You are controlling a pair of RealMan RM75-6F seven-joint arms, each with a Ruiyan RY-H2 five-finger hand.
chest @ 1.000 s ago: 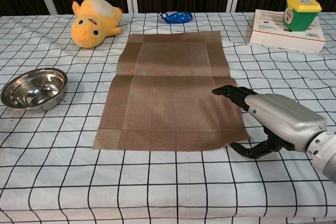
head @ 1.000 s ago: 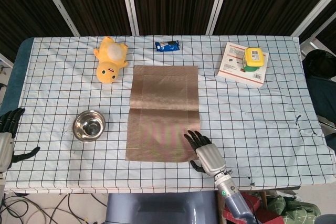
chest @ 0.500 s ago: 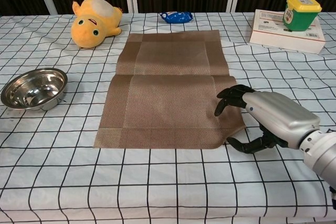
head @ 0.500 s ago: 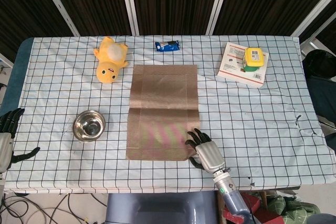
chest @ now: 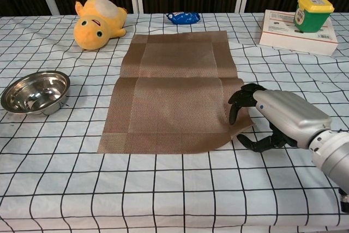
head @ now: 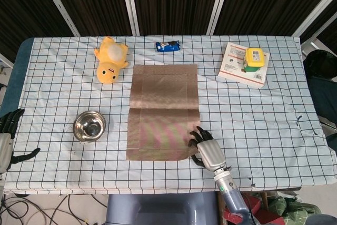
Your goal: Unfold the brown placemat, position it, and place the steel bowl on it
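The brown placemat lies unfolded in the middle of the checked tablecloth, long side running away from me. My right hand is at its near right corner. The fingers curl down onto the mat and the thumb sits below the edge, closing around the corner, which is slightly raised. The steel bowl stands upright and empty to the left of the mat, clear of it. My left hand hangs off the table's left edge with fingers apart, holding nothing.
A yellow plush duck lies behind the bowl. A blue packet sits just beyond the mat's far edge. At the back right is a white box with a yellow-lidded jar on it.
My right hand's fingers have curled from flat on the mat down onto its near right corner. That corner has drawn in and lifted a little. The bowl and left hand have not moved.
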